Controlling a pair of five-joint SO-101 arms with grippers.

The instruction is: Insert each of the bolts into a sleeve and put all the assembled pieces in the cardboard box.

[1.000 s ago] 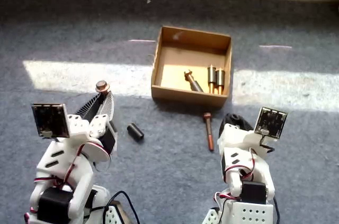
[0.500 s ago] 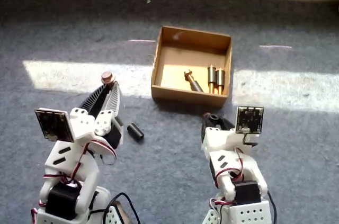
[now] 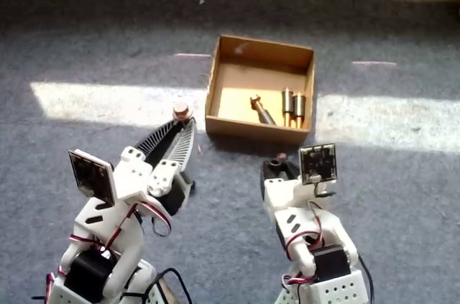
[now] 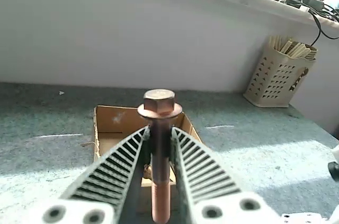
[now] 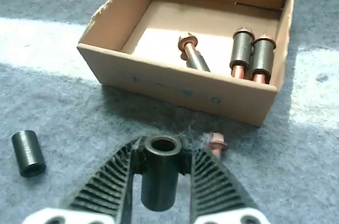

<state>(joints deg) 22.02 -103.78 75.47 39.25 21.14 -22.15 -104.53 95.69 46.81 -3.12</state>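
My left gripper (image 3: 185, 123) is shut on a copper bolt (image 3: 181, 110), held upright with its head above the fingertips, just left of the cardboard box (image 3: 251, 130). In the left wrist view the bolt (image 4: 159, 108) stands between the gripper (image 4: 159, 132) fingers with the box (image 4: 108, 118) behind it. My right gripper (image 3: 276, 169) is shut on a black sleeve (image 3: 272, 167) in front of the box. In the right wrist view the sleeve (image 5: 160, 176) stands with its bore up in the gripper (image 5: 161, 152). A loose sleeve (image 5: 28, 152) and a loose bolt (image 5: 216, 143) lie on the carpet. Three assembled pieces (image 5: 241, 49) lie in the box (image 5: 175, 89).
Grey carpet covers the floor, with a sunlit band (image 3: 93, 103) running across it beside the box. A white wall (image 4: 159, 38) stands beyond the box, and a perforated basket of sticks (image 4: 278, 73) sits at its foot.
The left gripper has swung right toward the box, carrying the bolt. The right gripper has moved left with the sleeve, now covering most of the loose bolt.
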